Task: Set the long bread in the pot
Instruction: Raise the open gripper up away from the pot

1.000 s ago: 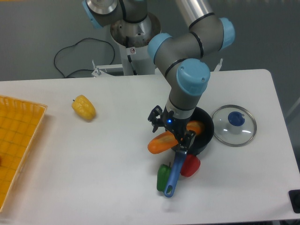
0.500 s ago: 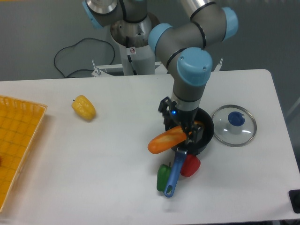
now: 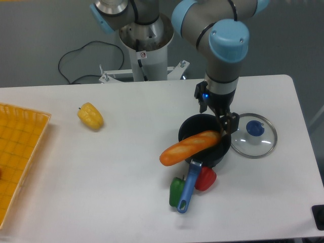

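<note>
Camera shows you the long bread (image 3: 190, 148) resting across the pot (image 3: 204, 144), one end overhanging left; gripper (image 3: 223, 121) above, jaws apparently empty, gap unclear; placement looks done, retract next.

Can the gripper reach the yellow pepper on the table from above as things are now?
Probably yes. The yellow pepper lies alone on the bare table, with nothing over or against it, while the gripper is above the pot.

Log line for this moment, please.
gripper: open, off bread | long bread: across pot rim, one end overhanging | pot: upright on table
</note>
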